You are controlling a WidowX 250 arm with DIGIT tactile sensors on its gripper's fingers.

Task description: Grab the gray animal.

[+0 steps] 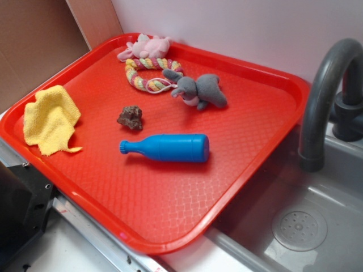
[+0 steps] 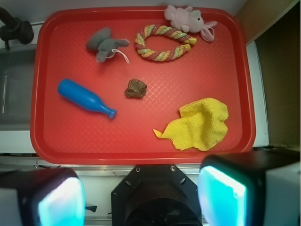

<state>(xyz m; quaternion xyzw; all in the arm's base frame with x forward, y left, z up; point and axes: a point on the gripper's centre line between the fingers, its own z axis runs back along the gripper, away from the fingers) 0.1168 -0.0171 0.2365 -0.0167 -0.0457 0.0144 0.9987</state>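
Gray animal lies near tray's far edge, beside rope ring; likely soft, light, best pinched across body. Gripper spread wide, empty.

The gripper has two blocky fingers with glossy pads tinted cyan, at seven and five o'clock in the wrist view. Between them sits a black octagonal mount with two small silver screws on its upper edge.
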